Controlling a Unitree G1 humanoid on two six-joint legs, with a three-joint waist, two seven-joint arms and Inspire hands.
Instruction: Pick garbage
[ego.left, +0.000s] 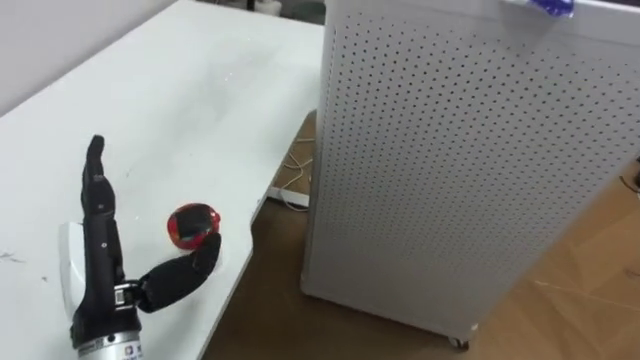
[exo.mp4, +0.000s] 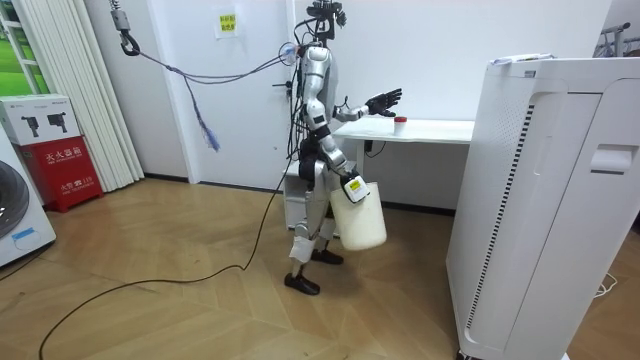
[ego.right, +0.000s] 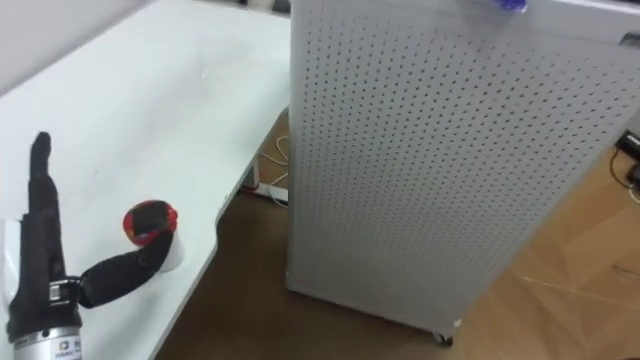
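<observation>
The left hand (ego.left: 100, 265) is spread w/ straight fingers, thumb against the small red-topped garbage (ego.left: 192, 225) cup, prob. light & soft, so pinch across its sides.

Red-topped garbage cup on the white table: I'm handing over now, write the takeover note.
Left hand: open, fingers straight, over the white table, thumb up against the white garbage cup with the red-and-black top; not gripped.
Right hand: low at the robot's side, at the white bucket; grip unclear.
Done: hand brought to the garbage.
Left: grasp it, lift it, probably drop it in the bucket.
</observation>
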